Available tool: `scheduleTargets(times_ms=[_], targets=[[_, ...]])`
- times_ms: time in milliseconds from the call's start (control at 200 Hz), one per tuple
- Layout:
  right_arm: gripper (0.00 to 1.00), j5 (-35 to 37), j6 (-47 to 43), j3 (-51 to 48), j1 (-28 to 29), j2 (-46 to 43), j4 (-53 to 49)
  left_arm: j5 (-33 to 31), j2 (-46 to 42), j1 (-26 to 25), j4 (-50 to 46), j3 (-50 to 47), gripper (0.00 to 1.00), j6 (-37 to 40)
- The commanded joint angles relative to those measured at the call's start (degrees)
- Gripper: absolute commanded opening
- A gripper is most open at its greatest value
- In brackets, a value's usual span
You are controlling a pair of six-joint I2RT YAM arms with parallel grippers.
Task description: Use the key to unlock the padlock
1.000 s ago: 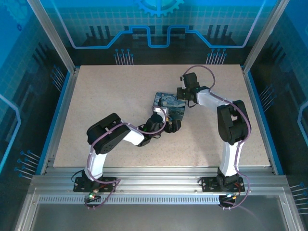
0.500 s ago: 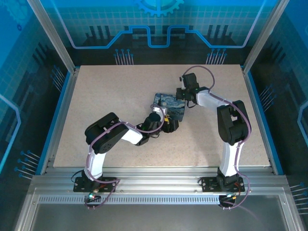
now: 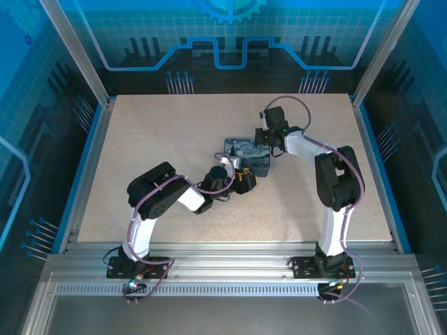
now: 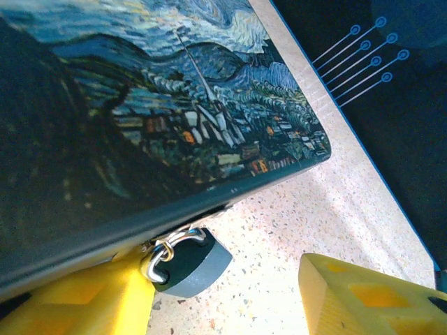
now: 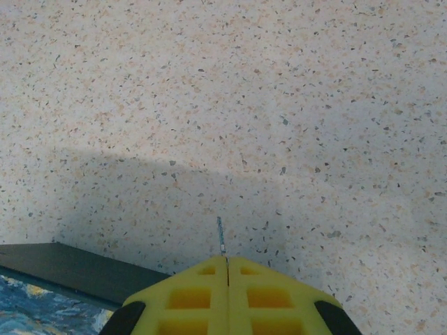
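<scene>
Two robot arms reached in to a painted box (image 3: 250,155) that sat flat near the middle of the speckled worktop (image 3: 154,132). The lid of the box showed a swirly night sky, a small town and a dark tree shape.

The padlock (image 4: 194,269) hung at the near edge of the box, just under the rim of the lid. It had a round dark grey body and a shiny silver loop (image 4: 162,252). The body seemed to hang above the worktop right beside the box.

The left arm (image 3: 160,199) came in from the near left side of the box. The left fingers (image 4: 87,301) were yellow and stood apart, with a clear gap between them. One finger sat under the edge of the box and looked to touch the silver loop. The other finger was out past the box corner, apart from the padlock. They were not squeezing the padlock.

The right arm (image 3: 336,174) bent round to the far right side of the box. The right fingers (image 5: 202,293) were pressed tight together, just past a dark corner of the box. A thin grey strip poked out from between their tips. It looked like the tip of the key (image 5: 221,239). It pointed out over bare worktop, away from the box.
</scene>
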Motion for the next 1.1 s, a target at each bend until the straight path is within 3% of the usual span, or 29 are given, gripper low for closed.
scheduleTargets(times_ms=[0, 250, 330, 445, 495, 685, 906, 1096], targets=[[0.0, -3.0, 0.8, -1.8, 2.3, -0.4, -5.4, 1.3, 0.3, 0.3, 8.9, -0.5, 0.49, -0.6], [0.0, -2.8, 0.8, -1.9, 2.4, -0.5, -5.4, 0.7, -0.1, 0.3, 10.6, -2.4, 0.45, -1.6], [0.0, -2.8, 0.8, -1.9, 2.4, -0.6, -5.3, 0.2, -0.1, 0.3, 11.6, -3.3, 0.52, -2.0], [0.0, -2.8, 0.9, -1.9, 2.4, -0.6, -5.4, 0.1, -0.2, 0.3, 12.6, -4.6, 0.51, -2.3], [0.0, -2.9, 0.9, -1.9, 2.4, -0.6, -5.4, 0.2, -0.3, 0.4, 12.9, -5.1, 0.58, -2.4], [0.0, -3.0, 1.2, -2.0, 2.5, -0.5, -5.1, 1.6, 0.2, -0.1, 12.5, -4.6, 0.66, -2.9], [0.0, -2.9, 1.3, -2.1, 2.5, -0.5, -5.1, 2.1, 1.2, -0.8, 10.3, -2.9, 0.64, -3.7], [0.0, -2.8, 1.2, -2.1, 2.6, -0.7, -5.1, 4.6, 2.9, -0.9, 13.8, -2.5, 0.49, -6.1]])
